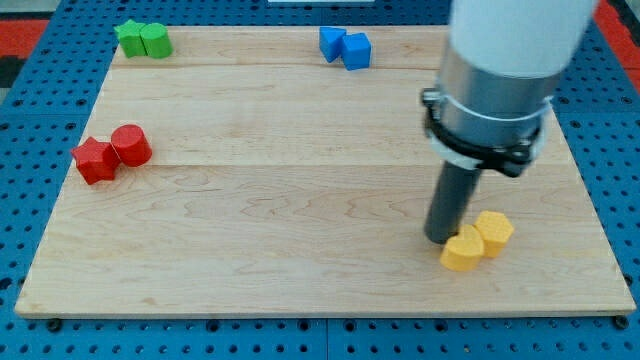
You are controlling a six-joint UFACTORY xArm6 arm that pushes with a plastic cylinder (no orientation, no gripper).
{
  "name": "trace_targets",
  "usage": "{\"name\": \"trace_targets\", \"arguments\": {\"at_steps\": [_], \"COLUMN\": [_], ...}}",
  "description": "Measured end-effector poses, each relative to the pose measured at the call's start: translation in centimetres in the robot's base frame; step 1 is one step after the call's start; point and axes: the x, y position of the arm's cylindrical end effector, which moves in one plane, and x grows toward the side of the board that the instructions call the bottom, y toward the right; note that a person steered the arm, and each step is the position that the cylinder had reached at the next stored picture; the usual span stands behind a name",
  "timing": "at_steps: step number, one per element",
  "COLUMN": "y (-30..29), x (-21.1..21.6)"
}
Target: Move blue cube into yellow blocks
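Note:
The blue cube (357, 50) sits near the view's top, right of centre, touching a second blue block (331, 43) on its left. Two yellow blocks lie at the view's lower right: a yellow hexagonal block (494, 231) and a yellow block (462, 251) just below and left of it, touching. My tip (441, 238) rests on the board right against the left side of the lower yellow block. It is far from the blue cube, which lies well toward the view's top.
Two green blocks (143, 39) sit at the view's top left. A red star block (95, 160) and a red cylinder (131, 145) sit at the left. The wooden board (300, 180) lies on a blue pegboard table. The arm's grey and white body (495, 80) hangs over the right side.

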Motion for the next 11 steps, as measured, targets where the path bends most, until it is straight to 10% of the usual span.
{"name": "trace_targets", "arguments": {"at_steps": [6, 11], "y": [5.6, 2.3], "x": [-22.8, -29.0]}}
